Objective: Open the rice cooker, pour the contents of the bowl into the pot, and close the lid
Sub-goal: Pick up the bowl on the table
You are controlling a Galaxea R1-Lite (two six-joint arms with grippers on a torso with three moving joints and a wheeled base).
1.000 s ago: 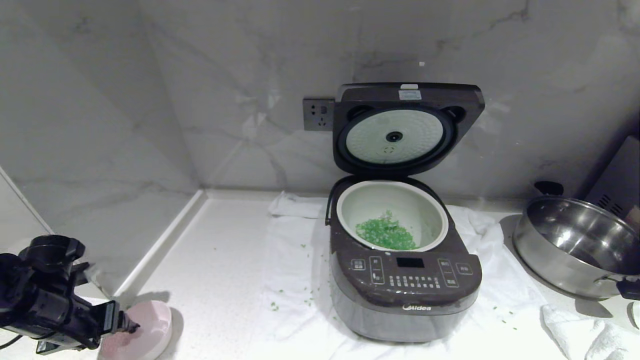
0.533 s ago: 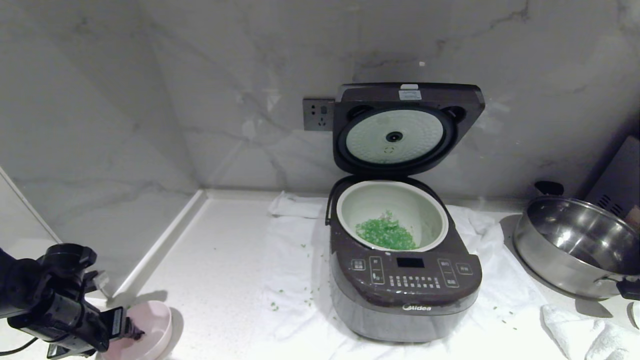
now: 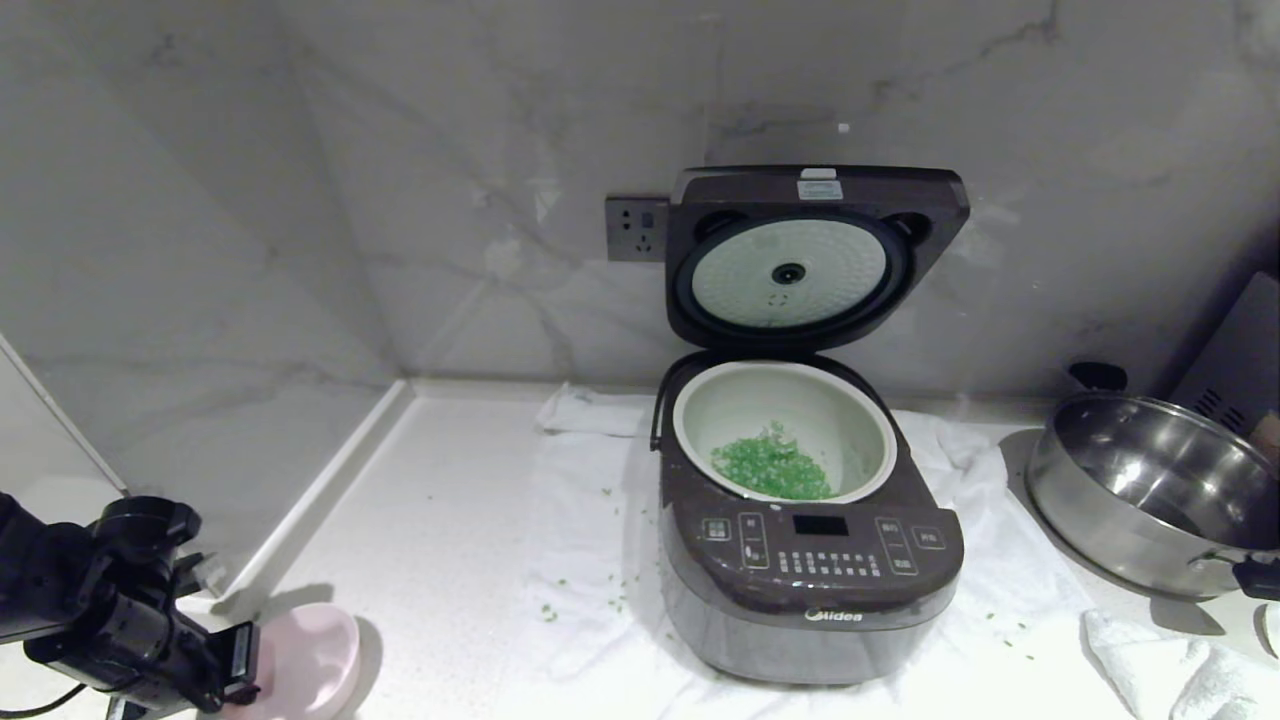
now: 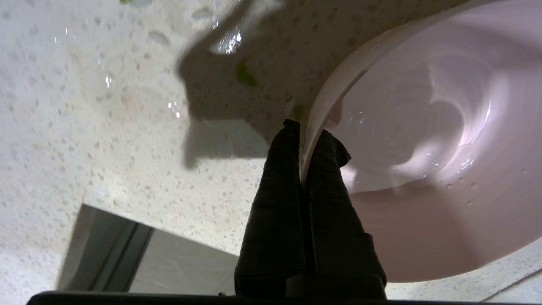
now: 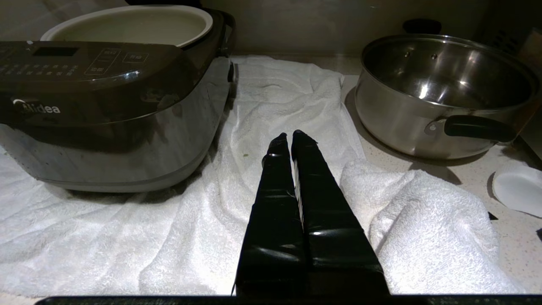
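The rice cooker (image 3: 810, 580) (image 5: 106, 106) stands on a white towel with its lid (image 3: 815, 250) swung up against the wall. Its pale pot (image 3: 860, 410) (image 5: 127, 25) holds a heap of chopped green bits (image 3: 772, 468). The pale pink bowl (image 3: 315, 650) (image 4: 423, 127) sits empty on the counter at the front left. My left gripper (image 3: 250, 665) (image 4: 305, 131) is at the bowl's left side, shut, with the rim pinched between its fingertips. Well above the towel right of the cooker, my right gripper (image 5: 290, 134) is shut and empty.
A large steel pan (image 3: 1150, 500) (image 5: 444, 93) with black handles stands at the right. The white towel (image 3: 590, 560) carries scattered green bits. A folded cloth (image 3: 1180, 670) lies at the front right. A wall socket (image 3: 636, 228) is behind the cooker's left side.
My left gripper has sunk a little beside the bowl and shut on its rim. The bowl has shifted slightly to the right. The cooker and right arm have not moved.
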